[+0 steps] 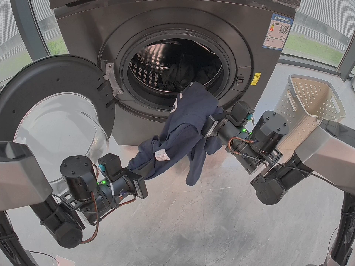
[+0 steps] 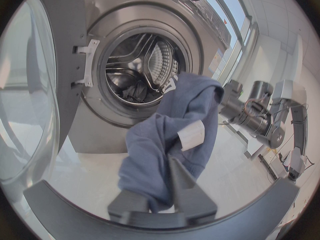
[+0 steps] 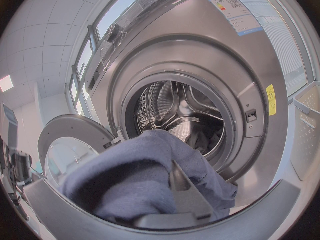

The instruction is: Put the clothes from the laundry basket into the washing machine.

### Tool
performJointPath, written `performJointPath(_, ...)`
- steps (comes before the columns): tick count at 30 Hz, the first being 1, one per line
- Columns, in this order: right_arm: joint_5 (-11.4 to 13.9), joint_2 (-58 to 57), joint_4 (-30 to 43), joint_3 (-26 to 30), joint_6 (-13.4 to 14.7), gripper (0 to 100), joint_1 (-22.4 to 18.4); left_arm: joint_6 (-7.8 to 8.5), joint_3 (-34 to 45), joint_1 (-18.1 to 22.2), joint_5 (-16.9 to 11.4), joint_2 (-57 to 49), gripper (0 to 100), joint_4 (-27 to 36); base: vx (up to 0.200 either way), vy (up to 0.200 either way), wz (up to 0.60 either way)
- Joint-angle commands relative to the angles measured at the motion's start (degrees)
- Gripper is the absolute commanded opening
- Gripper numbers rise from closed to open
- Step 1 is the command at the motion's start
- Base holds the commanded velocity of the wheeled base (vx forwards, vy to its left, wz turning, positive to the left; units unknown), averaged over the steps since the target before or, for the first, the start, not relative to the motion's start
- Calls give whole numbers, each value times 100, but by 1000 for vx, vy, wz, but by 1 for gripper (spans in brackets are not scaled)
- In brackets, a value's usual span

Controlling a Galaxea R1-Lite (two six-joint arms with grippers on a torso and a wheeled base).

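Head view: both grippers have the navy sweatshirt (image 1: 185,130) strung up right in front of the open washing machine (image 1: 177,15)

So the left gripper (image 1: 142,170) is pinched tight on the lower end of the sweatshirt. The right gripper (image 1: 209,124) is clamped on the upper part, higher and closer to the machine. The cloth hangs between them above the floor (image 1: 207,218), white tag (image 1: 162,154) facing up, with one loose bit dangling under the right gripper. Its top end sits right at the lower lip of the drum (image 1: 155,63) opening; can't tell if it's actually touching. Some dark clothes (image 1: 181,74) are already lying in the drum. The door (image 1: 55,82) is swung wide open on the robot's left, and the laundry basket (image 1: 314,100) is standing on the floor just right of the machine, behind the right arm.
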Motion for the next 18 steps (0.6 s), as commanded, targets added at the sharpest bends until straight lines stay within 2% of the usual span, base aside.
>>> performJointPath(1,-26,-134,20,-41,10,0,75,-24,79,-12,-1,759,100,-258,0,0,0)
performJointPath(3,-26,-134,20,-41,10,0,75,-24,79,-12,-1,759,100,-258,0,0,0)
performJointPath(4,-26,-125,55,-111,10,0,57,3,378,-82,16,786,100,-267,0,0,0)
performJointPath(7,-26,-73,99,-208,10,0,66,11,607,-196,8,742,100,-276,0,0,0)
performJointPath(10,-26,-37,99,-252,10,0,93,82,712,-337,8,672,100,-276,0,0,0)
performJointPath(11,-35,7,99,-278,10,0,101,170,800,-469,8,601,100,-276,0,0,0)
performJointPath(12,-35,33,99,-287,10,0,101,187,818,-522,8,548,100,-276,0,0,0)
performJointPath(14,-35,94,90,-287,10,0,110,178,712,-645,34,443,100,-276,0,0,0)
performJointPath(18,-44,112,90,-261,10,0,198,222,9,-583,34,355,100,-276,0,0,0)
